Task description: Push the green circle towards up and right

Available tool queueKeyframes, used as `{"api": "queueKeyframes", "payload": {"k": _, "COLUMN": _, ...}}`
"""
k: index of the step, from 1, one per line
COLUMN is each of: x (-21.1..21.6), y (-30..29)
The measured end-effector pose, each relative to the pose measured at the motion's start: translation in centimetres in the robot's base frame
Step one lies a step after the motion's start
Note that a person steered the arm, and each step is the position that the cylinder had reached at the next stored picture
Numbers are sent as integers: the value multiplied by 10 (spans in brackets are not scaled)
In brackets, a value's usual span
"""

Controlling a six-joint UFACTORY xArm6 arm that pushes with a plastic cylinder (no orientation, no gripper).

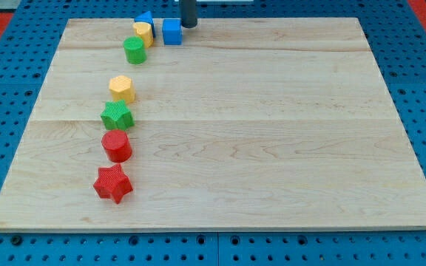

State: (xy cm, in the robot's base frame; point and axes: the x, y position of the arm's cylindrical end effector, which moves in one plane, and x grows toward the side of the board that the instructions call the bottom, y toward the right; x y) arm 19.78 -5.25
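1. End effector: the arm carries a straight dark rod with no pincer, so it has no opening and nothing is held. My tip [188, 26] rests at the view's top edge of the wooden board [272, 133], just to the view's right of the blue cube [171, 32], close to it or touching it; contact cannot be confirmed.
2. Task object: the green circle [134, 50] stands near the board's top-left area, just below and to the view's left of the blue cube, and touching or nearly touching the yellow block [143, 33] above it. My tip is apart from the green circle, up and to the view's right of it, with the blue cube between them.
3. Top cluster: a blue block [145, 18], triangular in outline, sits behind the yellow block at the board's top edge.
4. Left column, top to bottom of the view: yellow hexagon [122, 89], green star [117, 116], red circle [116, 145], red star [113, 183]. The green star and red circle sit just beside each other.
5. Base: the board lies on a blue perforated panel [9, 74].
6. Markings: no brand, label or legible writing is visible on any item.
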Motion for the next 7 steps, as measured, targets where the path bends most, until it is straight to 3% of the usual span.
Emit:
{"api": "queueKeyframes", "payload": {"k": 2, "x": 0, "y": -19}}
{"api": "queueKeyframes", "payload": {"k": 4, "x": 3, "y": 55}}
{"api": "queueKeyframes", "payload": {"k": 6, "x": 88, "y": 20}}
{"api": "queueKeyframes", "payload": {"k": 7, "x": 107, "y": -15}}
